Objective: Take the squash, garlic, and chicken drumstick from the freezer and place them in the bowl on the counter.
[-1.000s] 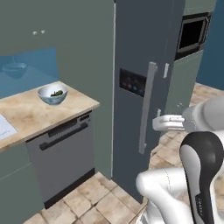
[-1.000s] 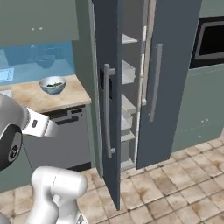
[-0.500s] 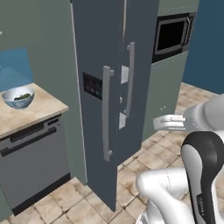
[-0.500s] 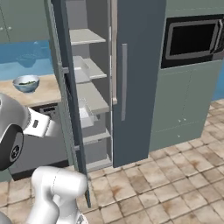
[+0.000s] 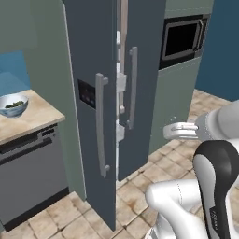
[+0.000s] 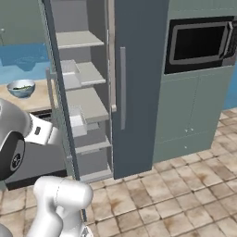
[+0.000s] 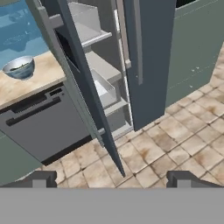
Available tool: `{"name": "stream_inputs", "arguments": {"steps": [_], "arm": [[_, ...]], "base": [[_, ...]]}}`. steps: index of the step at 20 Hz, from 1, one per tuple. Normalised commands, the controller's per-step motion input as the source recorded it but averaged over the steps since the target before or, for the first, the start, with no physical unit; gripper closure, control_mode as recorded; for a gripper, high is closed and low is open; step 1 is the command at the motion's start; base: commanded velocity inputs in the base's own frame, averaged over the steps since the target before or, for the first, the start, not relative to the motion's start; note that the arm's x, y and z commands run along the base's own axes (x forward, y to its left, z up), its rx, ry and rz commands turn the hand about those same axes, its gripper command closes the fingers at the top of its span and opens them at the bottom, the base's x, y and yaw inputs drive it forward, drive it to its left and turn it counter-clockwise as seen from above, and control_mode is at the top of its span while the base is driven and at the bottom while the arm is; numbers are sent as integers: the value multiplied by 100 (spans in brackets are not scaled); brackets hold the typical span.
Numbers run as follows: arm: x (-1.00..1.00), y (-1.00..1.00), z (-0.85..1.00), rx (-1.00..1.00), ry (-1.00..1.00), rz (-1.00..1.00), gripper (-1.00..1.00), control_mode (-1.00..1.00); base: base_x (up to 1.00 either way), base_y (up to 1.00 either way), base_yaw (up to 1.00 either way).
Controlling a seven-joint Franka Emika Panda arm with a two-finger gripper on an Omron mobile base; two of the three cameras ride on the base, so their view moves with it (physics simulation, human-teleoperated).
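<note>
My base has swung round since a second ago, so the freezer [image 7: 144,57] now stands ahead of my pincer [image 7: 109,178], its left door ajar. My jaws are spread wide and hold nothing. The bowl [image 7: 19,67] on the counter [image 7: 39,78], off to my pincer's left, already holds something dark green (probably the squash); garlic and drumstick look still to fetch.
</note>
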Motion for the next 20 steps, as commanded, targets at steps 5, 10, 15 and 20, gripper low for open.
{"name": "stream_inputs", "arguments": {"steps": [5,10,15,20], "arm": [[0,0,0,0,0,0,-100,100],[0,0,0,0,0,0,-100,100],[0,0,0,0,0,0,-100,100],[0,0,0,0,0,0,-100,100]], "base": [[40,-29,24],[32,-77,36],[29,-95,40],[15,-85,36]]}}
